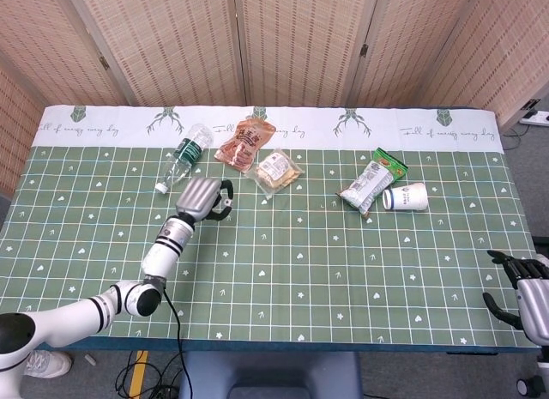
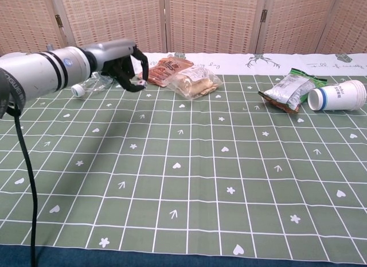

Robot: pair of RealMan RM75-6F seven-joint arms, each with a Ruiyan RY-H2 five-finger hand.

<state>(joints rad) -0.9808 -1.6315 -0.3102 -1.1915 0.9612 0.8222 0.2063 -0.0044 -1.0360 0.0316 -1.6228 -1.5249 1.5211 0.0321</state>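
1. Head view first: my left hand (image 1: pixel 203 199) hovers over the green tablecloth (image 1: pixel 343 270), and the thing nearest to it is the plastic bottle (image 1: pixel 184 157), lying on its side just beyond the hand and slightly to its left.
2. The bottle's long axis runs diagonally. Its white cap points toward the near-left, and its base points to the far-right, up near the white border of the cloth.
3. From the chest view, the left hand (image 2: pixel 127 65) sits just right of the bottle (image 2: pixel 92 83), whose cap end pokes out below the forearm. I judge hand and bottle to be close but apart; the arm hides the gap, so I cannot be sure.
4. The left hand holds a small white die. Its fingers curve downward and nearly close on the thumb, so I read it as gripping, not released.
5. The left forearm stretches out from the near-left corner of the table, wrist roughly level, palm facing down and toward the snack bags.
6. My right hand (image 1: pixel 523 292) is well apart from all this, off the near-right table edge, fingers spread and holding nothing. The left is far nearer to the bottle.
7. Beyond the left hand, to its right, lie a red snack bag (image 1: pixel 245 143) and a clear pastry bag (image 1: pixel 279 169).
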